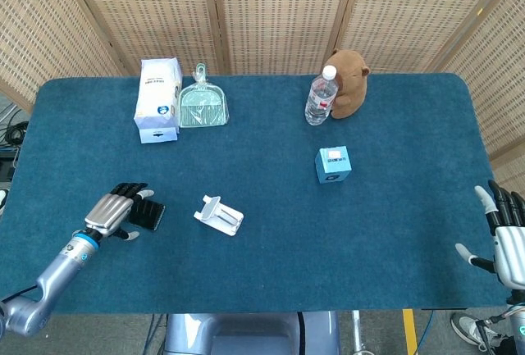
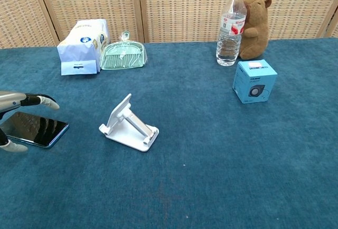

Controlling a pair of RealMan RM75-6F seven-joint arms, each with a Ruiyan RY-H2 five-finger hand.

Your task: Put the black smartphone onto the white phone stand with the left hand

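The black smartphone (image 2: 33, 128) lies flat on the blue tablecloth at the left; the head view shows only its right end (image 1: 151, 214). My left hand (image 1: 113, 208) is over the phone's left part, fingers apart. In the chest view one fingertip (image 2: 46, 101) shows beyond the phone's far edge and the thumb tip (image 2: 14, 147) at its near edge, and the hand does not grip the phone. The white phone stand (image 1: 219, 215) (image 2: 129, 125) stands a short way to the right of the phone, empty. My right hand (image 1: 506, 238) is at the table's right front edge, fingers extended, holding nothing.
At the back left are a white tissue pack (image 1: 159, 99) and a green dustpan (image 1: 203, 106). A water bottle (image 1: 321, 97) and a brown plush toy (image 1: 350, 83) stand at the back, with a small blue box (image 1: 333, 164) in front of them.
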